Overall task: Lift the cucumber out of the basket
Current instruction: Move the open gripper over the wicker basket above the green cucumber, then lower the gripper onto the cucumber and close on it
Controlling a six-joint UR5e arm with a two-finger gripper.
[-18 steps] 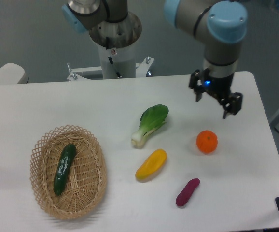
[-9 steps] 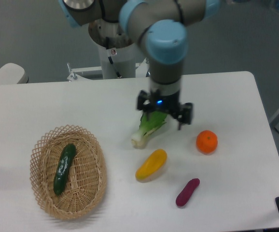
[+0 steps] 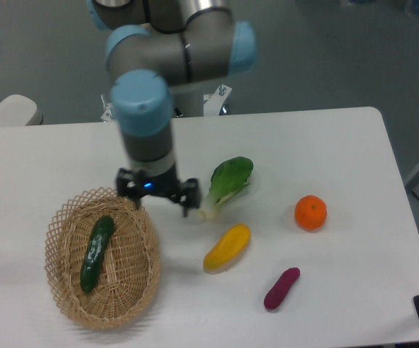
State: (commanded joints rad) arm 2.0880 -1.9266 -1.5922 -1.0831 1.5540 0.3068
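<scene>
Camera view: my tool [image 3: 160, 202] hangs open at the far-right rim of the tan woven wicker basket [image 3: 133, 279]; descending here risks clipping wicker, missing the dark green glossy cucumber [image 3: 96, 253].

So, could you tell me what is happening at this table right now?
The robot arm is after the cucumber, which lies untouched inside the wicker basket at the table's left. The gripper hangs open and empty over the basket's upper right rim, short of the cucumber. A bok choy, a yellow vegetable, an orange and a purple sweet potato lie on the table to the right, none of them being handled.
</scene>
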